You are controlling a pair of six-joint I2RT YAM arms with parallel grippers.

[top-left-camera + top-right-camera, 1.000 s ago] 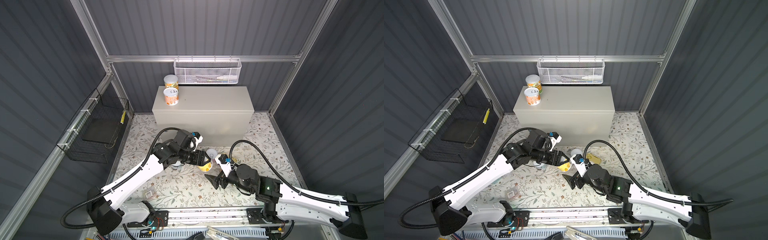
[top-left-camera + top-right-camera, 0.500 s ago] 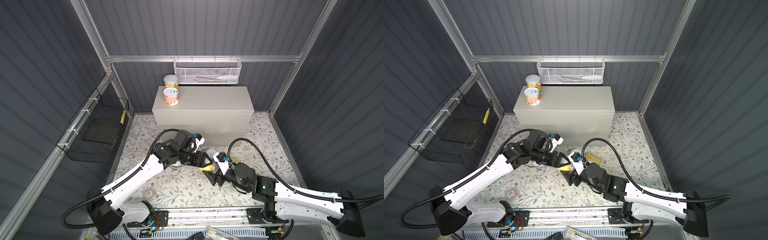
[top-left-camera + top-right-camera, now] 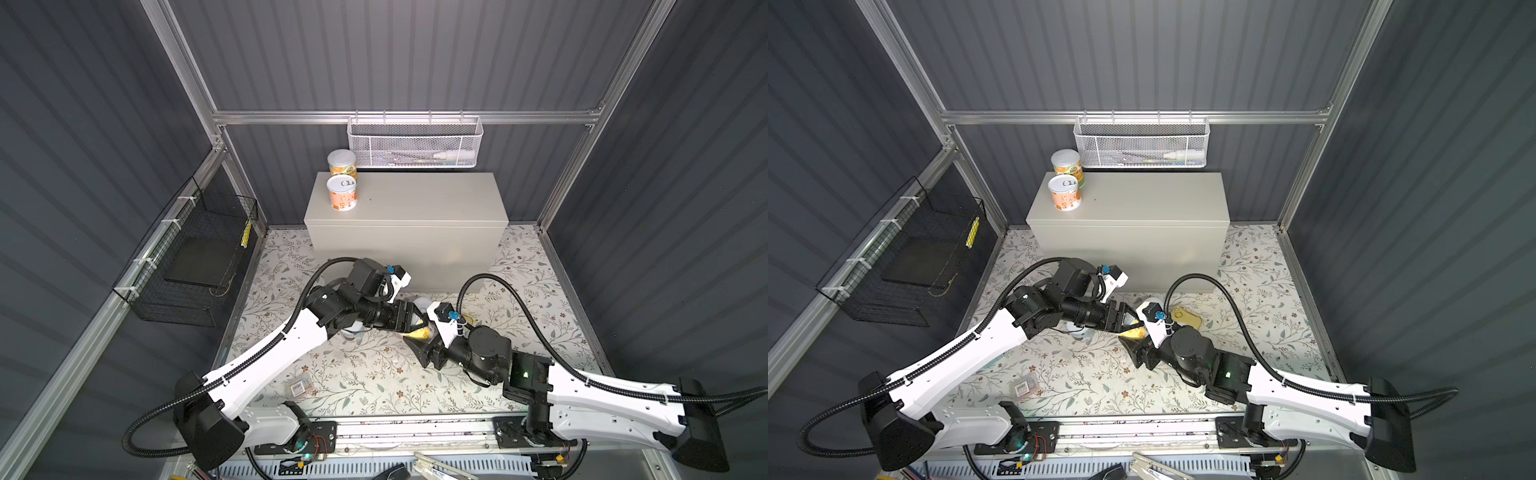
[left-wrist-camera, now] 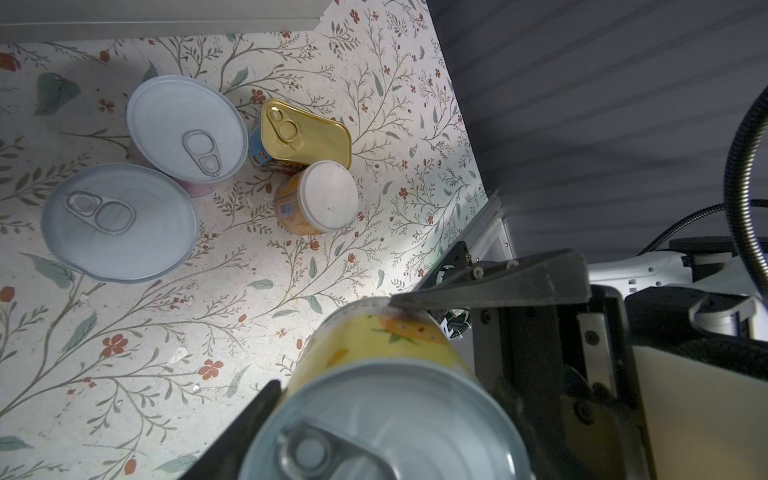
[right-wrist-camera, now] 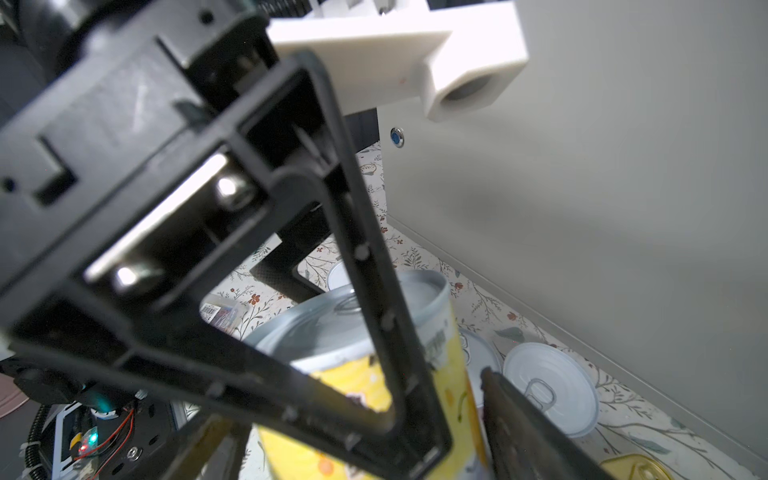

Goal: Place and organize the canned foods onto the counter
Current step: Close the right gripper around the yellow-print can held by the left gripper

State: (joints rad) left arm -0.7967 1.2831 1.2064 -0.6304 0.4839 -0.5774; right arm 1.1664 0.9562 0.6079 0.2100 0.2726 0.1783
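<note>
Two cans (image 3: 342, 198) (image 3: 342, 165) are set on the counter (image 3: 415, 199); a tube (image 3: 451, 155) lies in the mesh basket (image 3: 411, 141). Above the mat (image 3: 374, 374), a tilted yellow can (image 4: 374, 345), top upward, is pinched by the left gripper (image 4: 386, 415); closure of the right gripper (image 5: 370, 436) is indeterminate.

Overhead view of a grey-walled cell floored with a floral mat (image 3: 1100, 374). An orange-labelled can (image 3: 1064, 192) and a second can (image 3: 1066, 161) behind it stand at the left end of a beige counter (image 3: 1142, 208), under a white mesh basket (image 3: 1142, 143). At mid-mat the left gripper (image 3: 1126, 321) clasps a yellow can (image 3: 1138, 332), the right gripper (image 3: 1133, 343) just beside it; a gold tin (image 3: 1185, 318) lies near
</note>
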